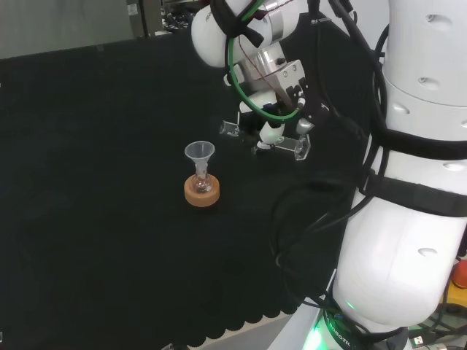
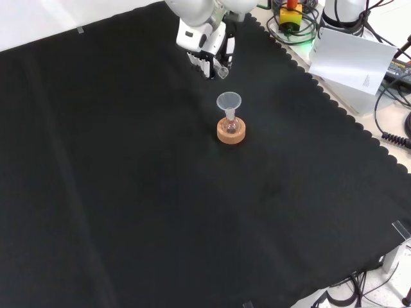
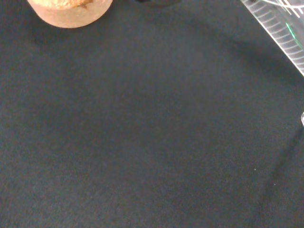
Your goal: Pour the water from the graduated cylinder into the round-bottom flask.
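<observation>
A small round-bottom flask (image 1: 202, 184) of clear glass stands upright in a tan cork ring (image 1: 201, 194) near the middle of the black cloth (image 1: 109, 182), a clear funnel (image 1: 199, 154) seated in its neck with the wide mouth up. In the front view the same flask (image 2: 230, 125), ring (image 2: 231, 133) and funnel (image 2: 228, 101) stand just below the hand. The graduated cylinder (image 1: 264, 140), clear with printed scale lines, is held off the cloth and tipped nearly level, to the right of the funnel in the head view, its open end (image 1: 228, 129) toward the funnel and its base (image 1: 299, 148) away. Its contents cannot be made out. In the wrist view, the cylinder's (image 3: 280, 35) marked wall runs slantwise above the cloth, apart from the cork ring (image 3: 71, 12).
</observation>
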### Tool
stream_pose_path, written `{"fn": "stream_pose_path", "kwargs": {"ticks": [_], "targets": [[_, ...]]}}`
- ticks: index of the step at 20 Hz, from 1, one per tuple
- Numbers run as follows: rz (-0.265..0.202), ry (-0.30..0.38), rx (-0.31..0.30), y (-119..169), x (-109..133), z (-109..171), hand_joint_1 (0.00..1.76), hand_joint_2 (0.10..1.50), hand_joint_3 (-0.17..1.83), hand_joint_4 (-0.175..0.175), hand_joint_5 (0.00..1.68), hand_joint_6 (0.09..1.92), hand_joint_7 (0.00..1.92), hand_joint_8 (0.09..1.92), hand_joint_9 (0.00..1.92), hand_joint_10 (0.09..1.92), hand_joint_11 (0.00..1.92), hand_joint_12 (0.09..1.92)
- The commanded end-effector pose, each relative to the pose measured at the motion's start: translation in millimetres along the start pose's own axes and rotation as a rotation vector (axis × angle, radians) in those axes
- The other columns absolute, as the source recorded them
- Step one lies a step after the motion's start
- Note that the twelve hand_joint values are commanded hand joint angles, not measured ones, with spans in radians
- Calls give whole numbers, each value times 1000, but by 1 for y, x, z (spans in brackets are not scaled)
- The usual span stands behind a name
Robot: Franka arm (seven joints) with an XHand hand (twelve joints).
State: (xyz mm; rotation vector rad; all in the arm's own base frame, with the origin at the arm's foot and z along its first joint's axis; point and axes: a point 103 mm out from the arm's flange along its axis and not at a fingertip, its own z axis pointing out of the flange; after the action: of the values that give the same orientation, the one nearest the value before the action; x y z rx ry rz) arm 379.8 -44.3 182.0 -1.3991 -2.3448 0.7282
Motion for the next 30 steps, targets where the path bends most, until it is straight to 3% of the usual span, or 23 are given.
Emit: {"fn": "stream_pose_path", "kwargs": {"ticks": [1,7,17,30], "targets": [[18,-49,65,4,8,-4,1152,1101,2,-144,1023,960,1303,249,1435,87,1265,747],[19,-77,109,7,12,-10,1152,1102,2,-144,1022,961,1304,247,1436,87,1266,747],[66,-143,217,19,27,-22,1151,1102,2,-144,1021,962,1307,246,1438,87,1267,746],[100,-175,259,17,29,-27,1152,1102,3,-145,1020,965,1312,244,1443,87,1270,745]]}}
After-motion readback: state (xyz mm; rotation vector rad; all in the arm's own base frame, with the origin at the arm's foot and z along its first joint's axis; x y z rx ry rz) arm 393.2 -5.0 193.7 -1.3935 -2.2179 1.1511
